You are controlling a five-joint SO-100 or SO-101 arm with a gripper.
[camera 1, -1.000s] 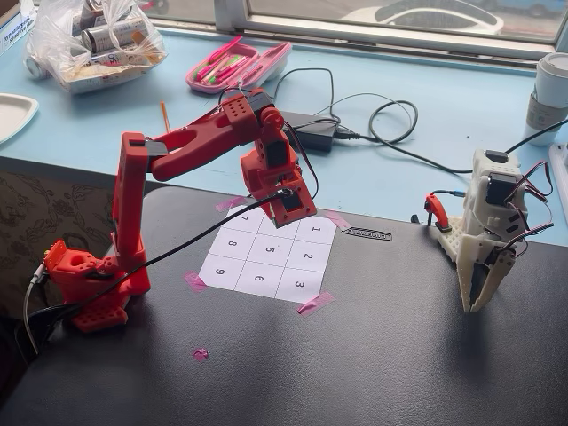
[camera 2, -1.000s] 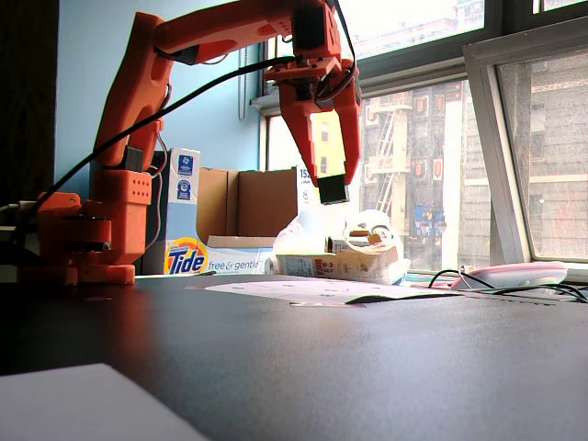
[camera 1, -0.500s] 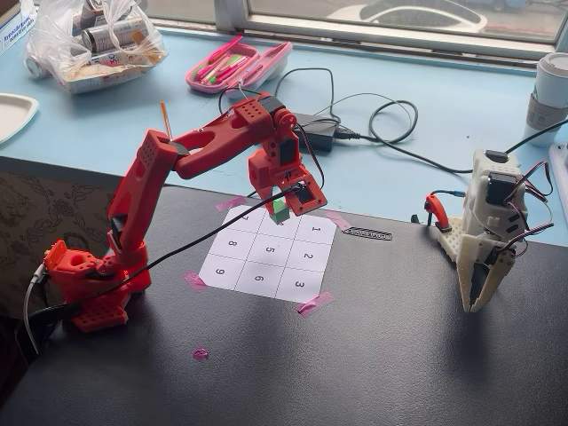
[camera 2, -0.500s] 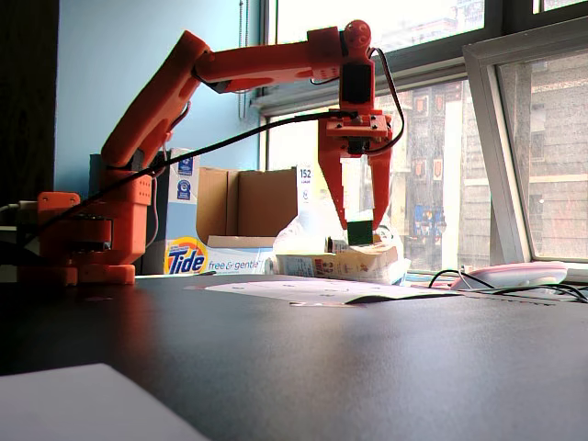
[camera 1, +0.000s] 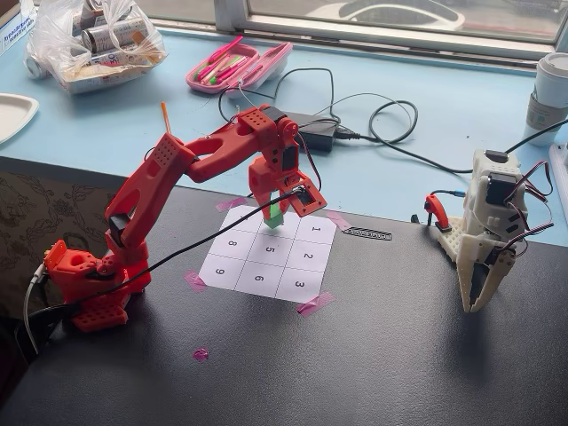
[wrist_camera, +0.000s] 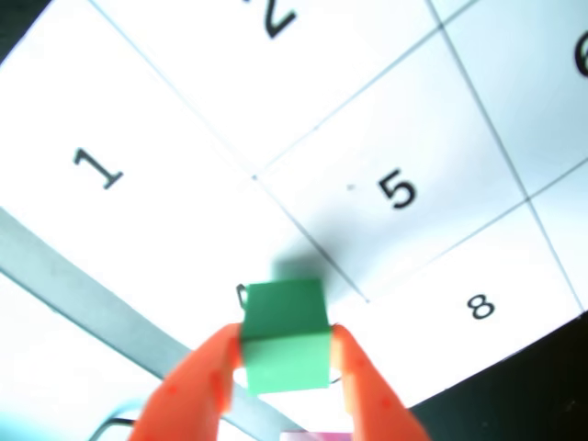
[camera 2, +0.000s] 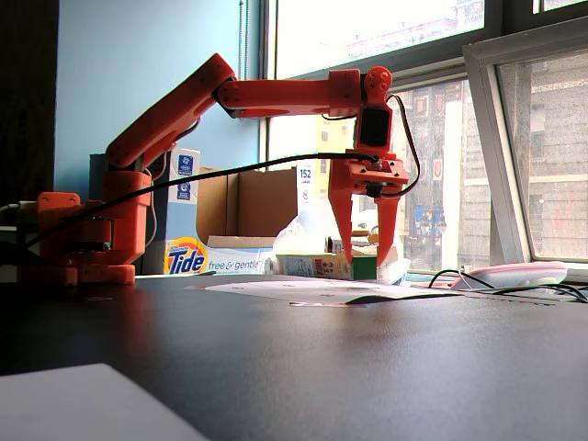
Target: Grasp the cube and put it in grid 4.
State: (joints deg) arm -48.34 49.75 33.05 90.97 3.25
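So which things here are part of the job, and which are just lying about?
Part of the job:
- green cube, held between the fingers
- gripper
- cell 4 of the numbered sheet, mostly hidden under the cube

Lying about:
- pink pencil case
- white second arm
- paper cup
- bag of cans
- Tide box

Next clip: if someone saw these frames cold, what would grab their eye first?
The red arm stands out, reaching from its base at the left of a fixed view over the numbered grid sheet. Its gripper is shut on the green cube, low over the sheet's far edge in the wrist view, beside the cells marked 1 and 5. A white second gripper unit stands idle at the right of the table.
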